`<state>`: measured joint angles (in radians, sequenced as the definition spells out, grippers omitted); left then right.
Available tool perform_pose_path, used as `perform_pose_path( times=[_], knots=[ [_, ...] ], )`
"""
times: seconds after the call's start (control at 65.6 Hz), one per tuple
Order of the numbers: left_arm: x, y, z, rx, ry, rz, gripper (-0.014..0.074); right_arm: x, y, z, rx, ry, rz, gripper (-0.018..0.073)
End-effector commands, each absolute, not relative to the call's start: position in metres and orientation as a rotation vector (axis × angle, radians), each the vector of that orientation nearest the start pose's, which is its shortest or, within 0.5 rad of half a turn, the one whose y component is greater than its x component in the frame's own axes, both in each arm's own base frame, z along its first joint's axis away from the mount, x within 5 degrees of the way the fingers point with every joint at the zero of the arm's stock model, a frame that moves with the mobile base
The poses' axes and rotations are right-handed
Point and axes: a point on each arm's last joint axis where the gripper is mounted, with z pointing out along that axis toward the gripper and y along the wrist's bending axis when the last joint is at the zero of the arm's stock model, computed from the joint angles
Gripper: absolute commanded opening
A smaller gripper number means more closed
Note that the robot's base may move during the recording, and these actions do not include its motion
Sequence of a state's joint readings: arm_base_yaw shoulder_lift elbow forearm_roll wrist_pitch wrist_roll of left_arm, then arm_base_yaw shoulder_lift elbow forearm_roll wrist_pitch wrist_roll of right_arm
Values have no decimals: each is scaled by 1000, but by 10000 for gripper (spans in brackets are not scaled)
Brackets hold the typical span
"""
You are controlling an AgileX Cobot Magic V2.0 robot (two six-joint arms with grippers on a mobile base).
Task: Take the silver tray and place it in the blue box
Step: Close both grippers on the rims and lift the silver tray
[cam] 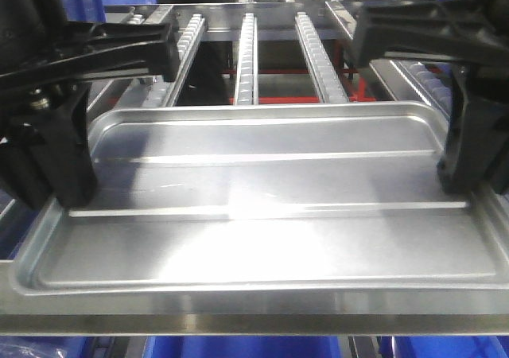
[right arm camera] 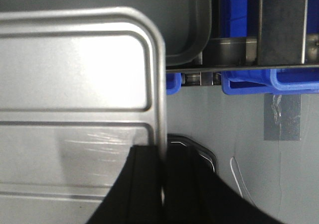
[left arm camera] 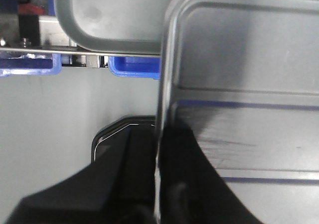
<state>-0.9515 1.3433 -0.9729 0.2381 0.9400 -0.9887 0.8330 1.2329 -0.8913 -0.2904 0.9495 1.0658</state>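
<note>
Black fingers [left arm camera: 137, 159] of the left gripper [left arm camera: 158, 139] are pinched tight on the left rim of the silver tray [cam: 262, 191]. The right gripper [right arm camera: 163, 157] pinches the opposite rim likewise. The tray hangs level between them, before the roller rails [cam: 246, 56]. It is thin stamped metal, smooth and glossy, so probably light and stiff but slippery. The raised rims seem the best hold. The blue box [cam: 238, 347] is perhaps the blue plastic under its near edge.

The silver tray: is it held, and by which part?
The silver tray is held at both end rims: left gripper on the left, right gripper on the right.
</note>
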Motion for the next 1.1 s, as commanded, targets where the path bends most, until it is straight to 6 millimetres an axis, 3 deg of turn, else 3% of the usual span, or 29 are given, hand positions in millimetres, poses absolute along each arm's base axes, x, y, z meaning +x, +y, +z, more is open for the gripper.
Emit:
perform_pose_path(
  times=[0.0, 0.503, 1.083],
  knots=[
    [159, -195, 291, 94, 2694, -301, -13, 168, 152, 294, 120, 2612, 250, 69],
    [158, -192, 299, 101, 2659, -336, -13, 170, 150, 280, 136, 2621, 217, 69],
    [157, -190, 298, 173, 2664, -294, -13, 170, 151, 280, 132, 2611, 235, 69]
  ],
)
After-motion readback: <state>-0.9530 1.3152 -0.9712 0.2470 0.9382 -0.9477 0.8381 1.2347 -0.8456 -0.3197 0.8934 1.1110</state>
